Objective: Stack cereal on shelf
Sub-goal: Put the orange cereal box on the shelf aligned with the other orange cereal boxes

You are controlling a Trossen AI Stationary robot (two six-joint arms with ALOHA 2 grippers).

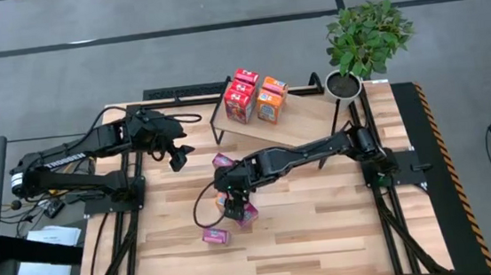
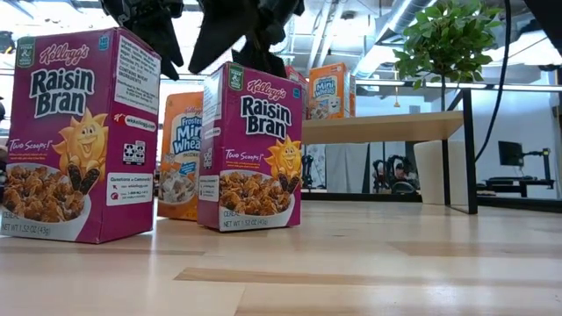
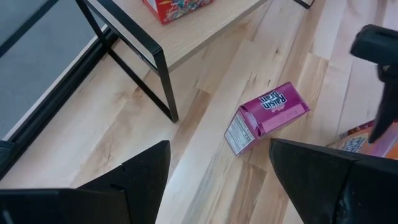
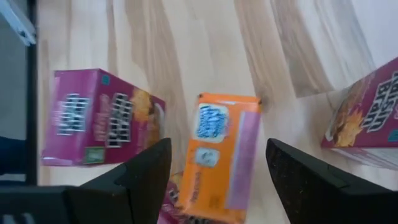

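Over the middle of the worktop [image 1: 326,237]: right tool [image 1: 233,196], fingers spread wide, gripping nothing, poised above an orange box [image 4: 219,158] standing upright. Close on either side of that box, two magenta boxes [image 4: 99,118] [image 4: 367,112], each within reach of a finger.

Nearer the worktop's left edge: left tool [image 1: 179,157], also spread and empty, hanging above the bare wood and looking toward another magenta box [image 3: 267,115] on its side by a shelf leg.

Along the far edge: the shelf [image 1: 302,124], already carrying red boxes [image 1: 240,98] and an orange one [image 1: 271,101] at its left end, with room to their right.

Likely trouble from here:
- Coming down off-centre and knocking a magenta neighbour over, or catching two boxes at once, given the tight cluster.
- Pinching the upright orange box across its broad face, so crushing thin cardboard or letting it swing and slip on the lift.
- Carrying it in too low and hitting the shelf's edge or black frame.
- Setting down too near the boxes already there and toppling them.
- Both arms crossing near the middle and colliding.
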